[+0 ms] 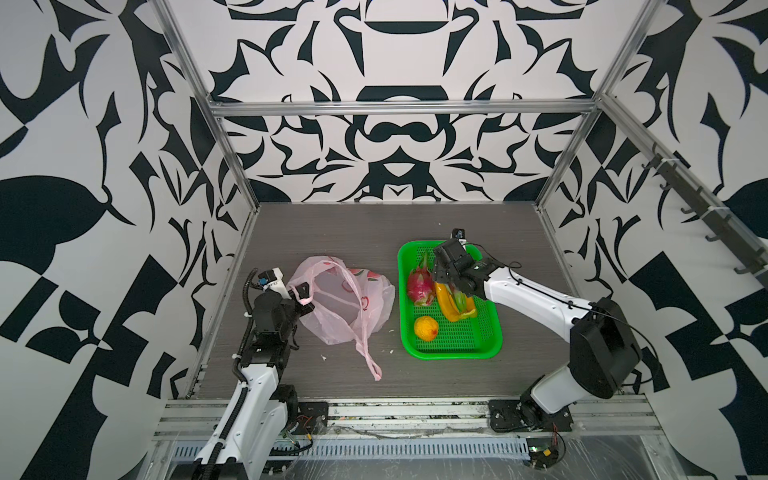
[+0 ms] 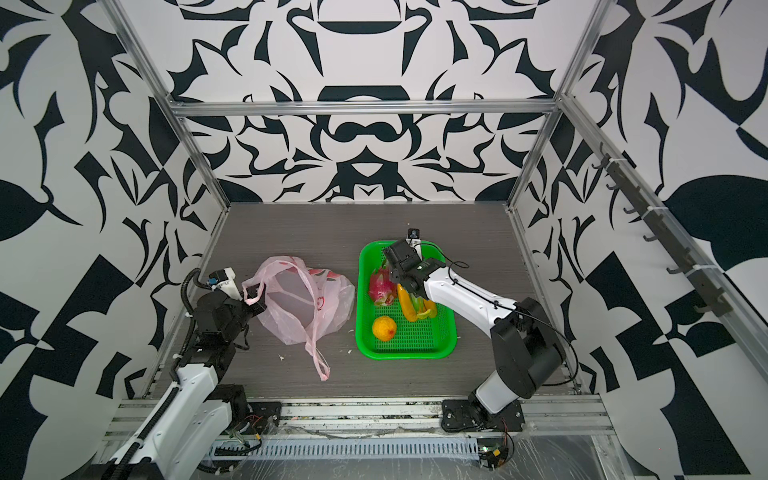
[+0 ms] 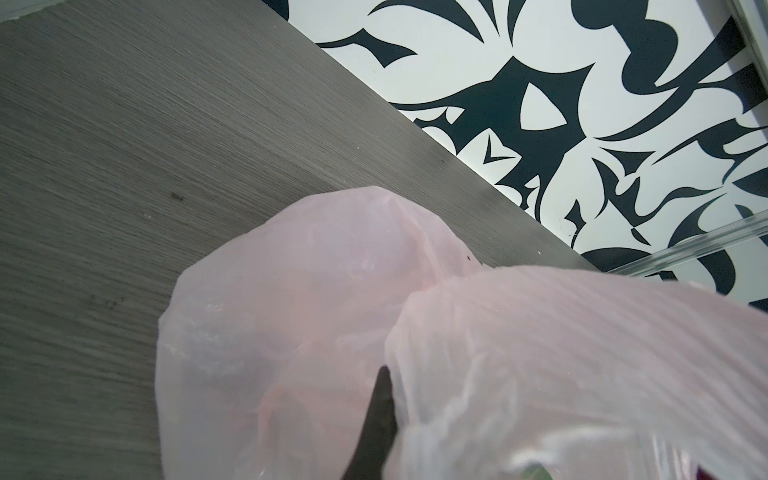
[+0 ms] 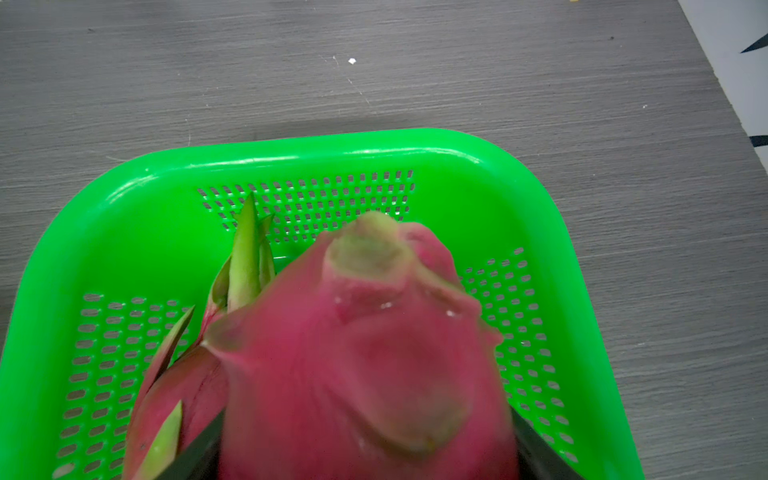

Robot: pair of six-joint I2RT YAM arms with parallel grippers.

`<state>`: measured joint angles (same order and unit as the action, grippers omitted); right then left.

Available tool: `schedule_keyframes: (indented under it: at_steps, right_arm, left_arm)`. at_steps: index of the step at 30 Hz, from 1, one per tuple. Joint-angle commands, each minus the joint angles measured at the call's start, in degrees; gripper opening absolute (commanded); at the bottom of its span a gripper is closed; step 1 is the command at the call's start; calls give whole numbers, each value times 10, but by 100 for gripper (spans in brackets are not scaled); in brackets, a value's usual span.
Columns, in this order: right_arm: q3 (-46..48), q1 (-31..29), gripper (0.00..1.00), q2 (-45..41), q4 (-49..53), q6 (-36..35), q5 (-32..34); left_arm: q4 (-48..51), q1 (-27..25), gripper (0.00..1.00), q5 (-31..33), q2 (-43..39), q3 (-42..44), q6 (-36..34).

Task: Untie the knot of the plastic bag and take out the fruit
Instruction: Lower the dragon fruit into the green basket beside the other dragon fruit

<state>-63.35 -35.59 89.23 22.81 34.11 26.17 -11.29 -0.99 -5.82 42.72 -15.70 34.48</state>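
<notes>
The pale pink plastic bag (image 1: 345,303) (image 2: 307,303) lies slack and open on the grey table, one long loop handle (image 1: 376,374) trailing toward the front. The knot is out of view. My left gripper (image 1: 302,297) is shut on the bag's left edge; in the left wrist view one dark finger (image 3: 380,415) shows against the film (image 3: 332,311). My right gripper (image 1: 441,266) (image 4: 368,436) is shut on a magenta dragon fruit (image 4: 361,332) over the green basket (image 4: 332,149). A second dragon fruit (image 1: 419,286), bananas (image 1: 451,305) and a round orange fruit (image 1: 426,327) lie in the basket.
The green perforated basket (image 1: 492,332) (image 2: 449,332) stands right of the bag. Patterned walls and metal frame posts enclose the table on three sides. Small white crumbs (image 1: 323,356) lie near the bag. Bare table stretches behind the bag and basket.
</notes>
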Motion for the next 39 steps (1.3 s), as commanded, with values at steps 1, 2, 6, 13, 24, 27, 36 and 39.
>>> schedule_keyframes:
  at_steps: [1, 2, 6, 13, 24, 27, 36, 39]
  right_arm:
    - [1, 4, 12, 0, -14, 10, 6]
    - [1, 4, 12, 1, -14, 10, 4]
    - [-1, 6, 13, 13, -17, 13, 3]
    - [-14, 8, 13, 37, -21, 21, 1]
    - [-21, 8, 23, 58, -21, 27, 2]
    - [-22, 8, 29, 59, -18, 27, 2]
    - [-27, 8, 53, 60, -10, 30, 6]
    - [-28, 8, 59, 60, -8, 30, 6]
  left_arm:
    - [-6, 1, 0, -6, -3, -3, 0]
    - [-6, 1, 0, -7, -2, -3, 0]
    - [-7, 1, 0, -8, -1, -5, 0]
    - [1, 1, 0, -9, -4, -7, -4]
    - [1, 1, 0, -4, 0, -7, -7]
    - [-3, 1, 0, -4, 3, -8, -6]
    - [-7, 1, 0, -5, 8, -8, -6]
    - [-7, 1, 0, -5, 7, -7, -5]
